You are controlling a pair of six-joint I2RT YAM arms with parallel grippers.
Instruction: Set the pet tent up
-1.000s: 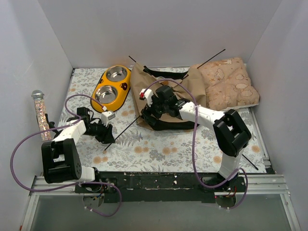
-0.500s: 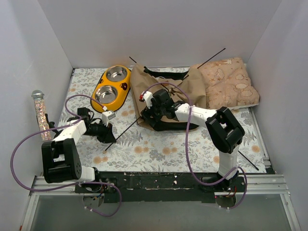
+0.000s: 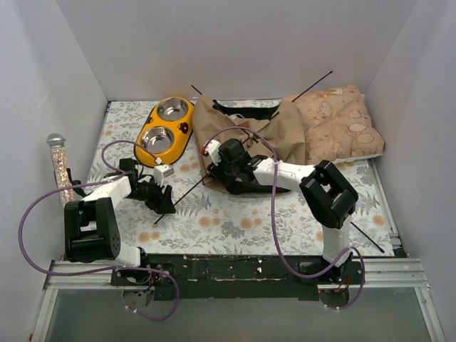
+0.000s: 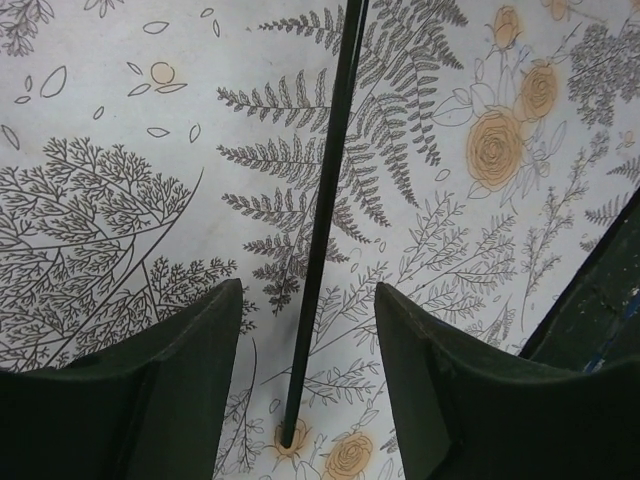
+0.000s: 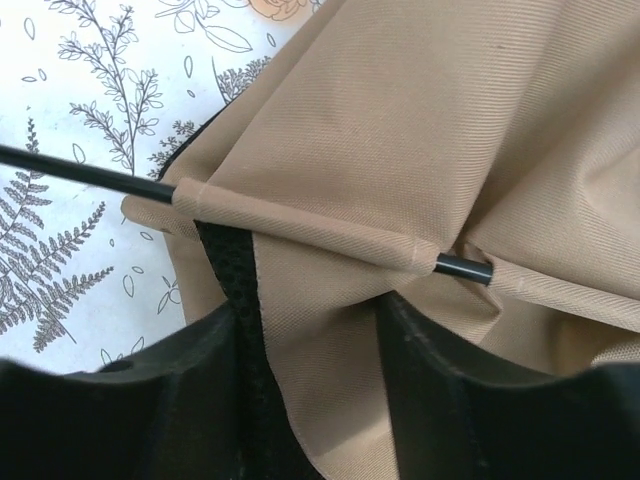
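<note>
- White walls [image 3: 235, 43] close in a floral mat [image 3: 235, 221] on three sides. The pet tent [image 3: 285, 132] lies collapsed at the far middle of the mat. Its right side touches the cushion [image 3: 342, 121], and the double bowl [image 3: 165, 128] sits just beside its left.
- Since a second ago the right gripper [image 3: 217, 171] has stayed at the tent's near-left corner. The left gripper [image 3: 165, 203] has edged a little to the right.
- The left gripper's [image 4: 308, 300] fingers are spread, one on each side of the pole [image 4: 325, 220] close to its tip and clear of it.
- The right gripper's [image 5: 305, 310] fingers are also apart, straddling the tent's tan fabric and black edging. Just beyond them the pole [image 5: 70, 172] enters a tan sleeve [image 5: 300, 230].
- Open mat runs along the near strip between the two arm bases and in front of the tent. The far side is crowded.
- The pole's far tip rises close to the back wall. The second pole [image 3: 374, 239] ends near the mat's right front edge.
- A tube [image 3: 58, 171] stands against the left wall, off the mat.
- Counted: two arms, two crossing poles, one tent, one cushion, one yellow holder with two steel bowls, one tube.
</note>
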